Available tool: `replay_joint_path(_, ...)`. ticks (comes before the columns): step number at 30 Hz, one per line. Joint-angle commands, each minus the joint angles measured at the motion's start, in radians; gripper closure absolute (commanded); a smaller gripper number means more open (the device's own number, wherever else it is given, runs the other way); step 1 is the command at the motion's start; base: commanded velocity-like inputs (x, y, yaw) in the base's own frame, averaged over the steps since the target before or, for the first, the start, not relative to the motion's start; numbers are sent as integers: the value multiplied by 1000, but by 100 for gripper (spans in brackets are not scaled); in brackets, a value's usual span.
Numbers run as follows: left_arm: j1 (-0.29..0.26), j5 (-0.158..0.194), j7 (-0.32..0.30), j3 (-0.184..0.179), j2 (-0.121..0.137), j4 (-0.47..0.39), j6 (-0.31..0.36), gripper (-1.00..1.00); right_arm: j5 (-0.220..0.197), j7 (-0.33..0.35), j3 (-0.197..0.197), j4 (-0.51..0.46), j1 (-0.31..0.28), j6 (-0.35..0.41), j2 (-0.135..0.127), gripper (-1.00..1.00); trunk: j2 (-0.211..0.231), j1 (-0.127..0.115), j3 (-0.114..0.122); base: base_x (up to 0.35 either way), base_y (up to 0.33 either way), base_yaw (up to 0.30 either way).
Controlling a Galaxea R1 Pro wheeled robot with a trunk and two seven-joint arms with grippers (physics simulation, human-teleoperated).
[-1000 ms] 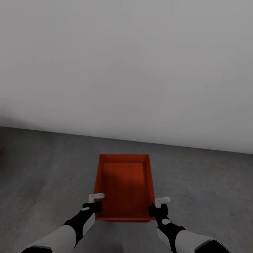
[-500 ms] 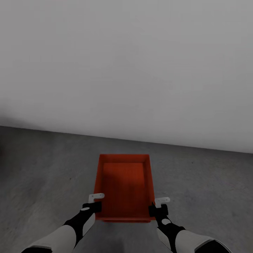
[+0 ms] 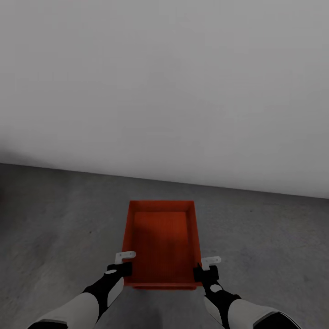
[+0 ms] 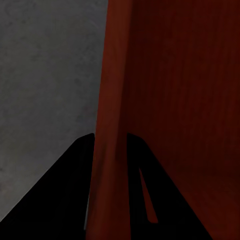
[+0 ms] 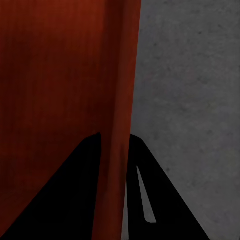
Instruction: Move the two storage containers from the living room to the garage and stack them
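Bare garage: mottled grey concrete floor (image 3: 55, 214), plain white-grey wall (image 3: 164, 82).

From head height we look forward and down at a plain white-grey wall (image 3: 164, 82) and the dark grey concrete floor (image 3: 55, 214). Each wrist camera sits very close behind its black fingers (image 4: 55, 200) (image 5: 165, 200), facing along them. All three views share the orange-red storage container (image 3: 161, 244) (image 4: 170, 100) (image 5: 55, 90) and the floor.

Both arms reach forward and down, roughly parallel. The left gripper (image 3: 122, 264) clamps the storage container's (image 3: 161, 242) left wall between its jaws. The right gripper (image 3: 205, 268) grips the right wall likewise.
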Motion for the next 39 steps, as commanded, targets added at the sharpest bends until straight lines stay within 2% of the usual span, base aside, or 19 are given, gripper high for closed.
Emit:
replay_joint_path(1,0,6,12,11,3,2,2,100,-9,-4,-21,-2,-1,-14,0,100,-8,4,-4,0,0,0)
replay_joint_path(22,0,6,12,11,3,2,2,100,-10,-4,-21,-2,-1,-14,0,100,-155,84,-70,0,0,0)
replay_joint_path(39,0,6,13,11,3,2,2,100,-9,-4,-21,-2,-1,-14,0,100,-155,84,-70,0,0,0)
